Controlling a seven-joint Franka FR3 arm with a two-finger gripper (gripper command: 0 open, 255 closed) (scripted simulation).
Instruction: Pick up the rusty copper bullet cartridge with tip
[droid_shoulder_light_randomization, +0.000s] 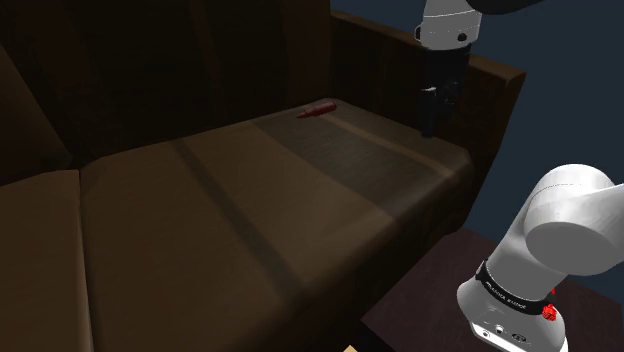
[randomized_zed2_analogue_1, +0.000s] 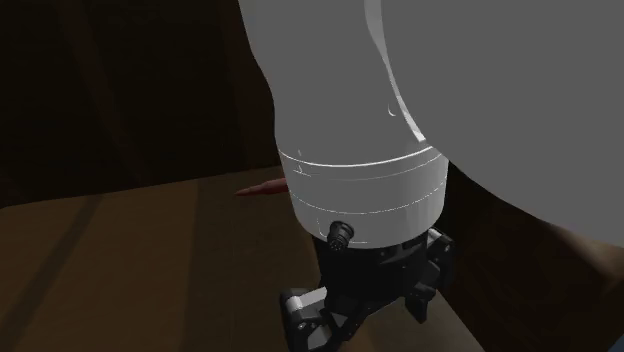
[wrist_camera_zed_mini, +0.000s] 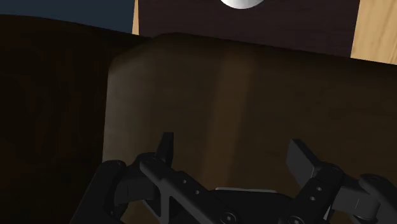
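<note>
Sofa seat (droid_shoulder_light_randomization: 250, 220) lies under the downward-pointing gripper (droid_shoulder_light_randomization: 429, 128), fingers (wrist_camera_zed_mini: 167, 147) spread, cartridge (droid_shoulder_light_randomization: 317, 110) well apart.

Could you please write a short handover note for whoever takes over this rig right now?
Gripper: the all-black two-finger gripper is open and holds nothing, over the dark brown sofa seat near the armrest.
Cartridge: the small reddish pointed cartridge lies on the seat by the backrest, to the shoulder view's left of the gripper and apart from it.
Done: nothing grasped yet.
Left: move over the cartridge, lower, close, lift.
</note>
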